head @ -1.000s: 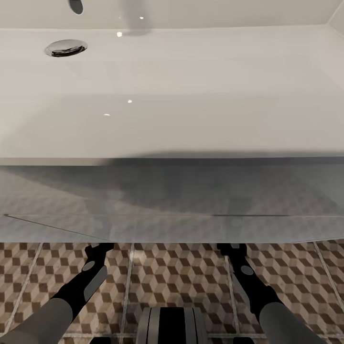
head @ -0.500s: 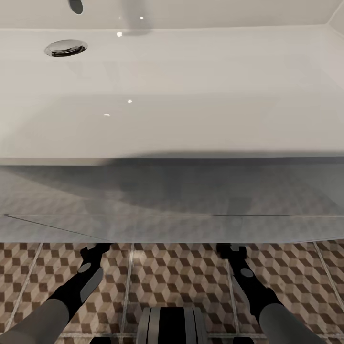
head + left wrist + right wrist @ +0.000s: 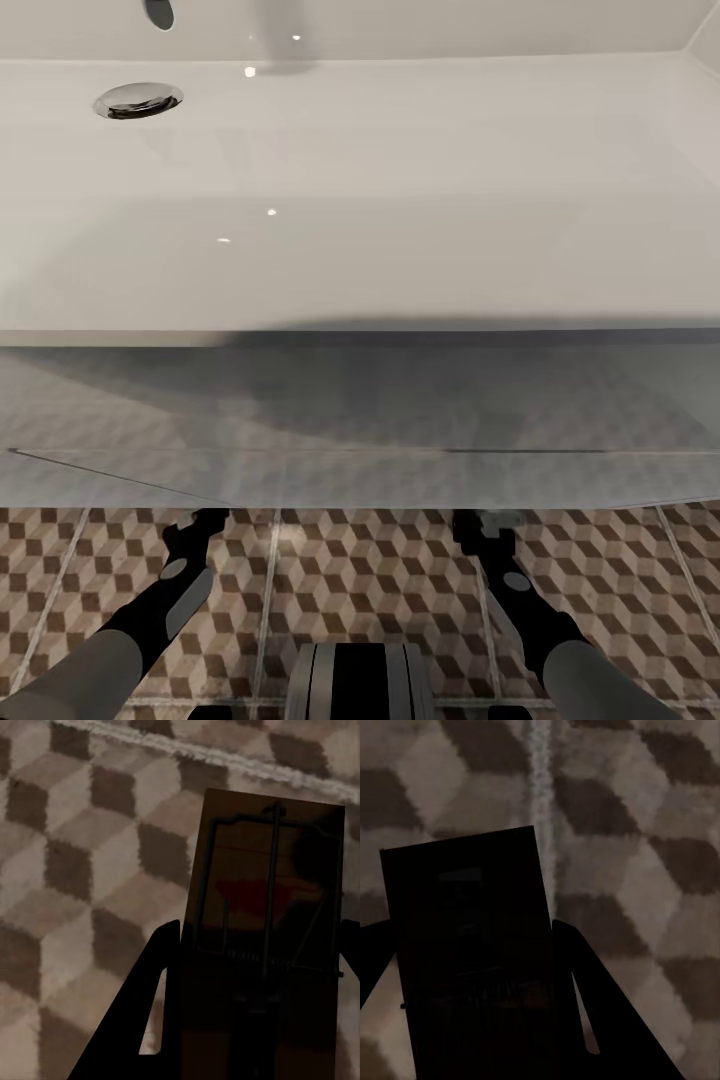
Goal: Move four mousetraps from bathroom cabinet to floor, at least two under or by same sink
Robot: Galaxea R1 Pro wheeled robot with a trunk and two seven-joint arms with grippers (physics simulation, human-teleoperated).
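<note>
One mousetrap [image 3: 262,870], a tan board with dark wire and a red patch, sits between the fingers of my left gripper [image 3: 259,930], just above the bathroom floor [image 3: 82,870]. A second mousetrap [image 3: 472,915], dark in shadow, is held between the fingers of my right gripper [image 3: 465,934] over the cube-pattern tiles. In the head view both arms reach down and forward, and the left gripper [image 3: 195,522] and right gripper [image 3: 480,522] have their tips hidden under the front edge of the white sink [image 3: 360,200]. The cabinet is out of view.
The white vanity front [image 3: 360,420] stands directly ahead, overhanging the grippers. A chrome drain [image 3: 138,99] sits in the basin at the far left. Patterned floor tiles [image 3: 370,580] lie between the arms. My base [image 3: 360,680] shows at the bottom centre.
The left arm has shifted slightly left and back toward me. The right gripper has edged slightly left. Both still hold their traps.
</note>
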